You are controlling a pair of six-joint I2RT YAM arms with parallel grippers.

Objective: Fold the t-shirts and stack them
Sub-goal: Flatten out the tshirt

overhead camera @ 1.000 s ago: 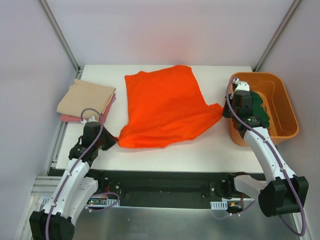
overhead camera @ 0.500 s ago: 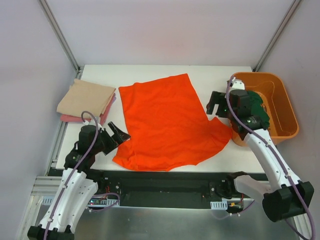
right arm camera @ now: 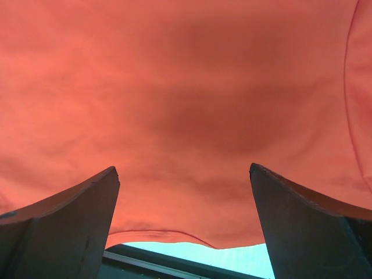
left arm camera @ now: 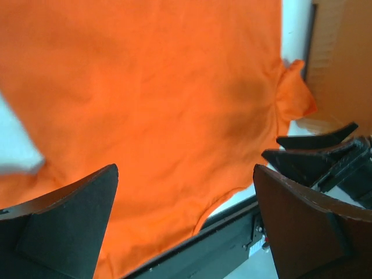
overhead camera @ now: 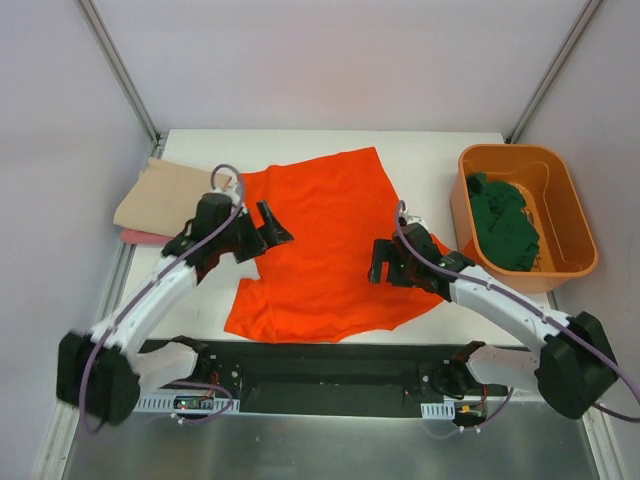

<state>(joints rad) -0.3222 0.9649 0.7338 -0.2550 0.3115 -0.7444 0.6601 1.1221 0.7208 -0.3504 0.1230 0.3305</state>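
Overhead view of a white table (overhead camera: 440,150). At far left, a folded beige t-shirt (overhead camera: 165,195) rests on a pink t-shirt (overhead camera: 138,237), forming the stack. Just right of it, the left gripper (overhead camera: 272,228) hovers over the left side of the orange t-shirt (overhead camera: 325,240), fingers spread apart and holding nothing. The orange t-shirt lies spread out and slightly wrinkled in the middle of the table, its near hem close to the table's front edge. The right gripper (overhead camera: 380,262) hangs low over the shirt's right side, jaws likewise wide and empty. At far right, a dark green t-shirt (overhead camera: 505,220) sits bunched in an orange bin (overhead camera: 578,225). The fold seems about to begin: each gripper would best pinch the cloth at matching points on opposite edges and lift together, so the crease runs straight. Bare table beyond the far hem gives room; the stack and bin crowd the sides
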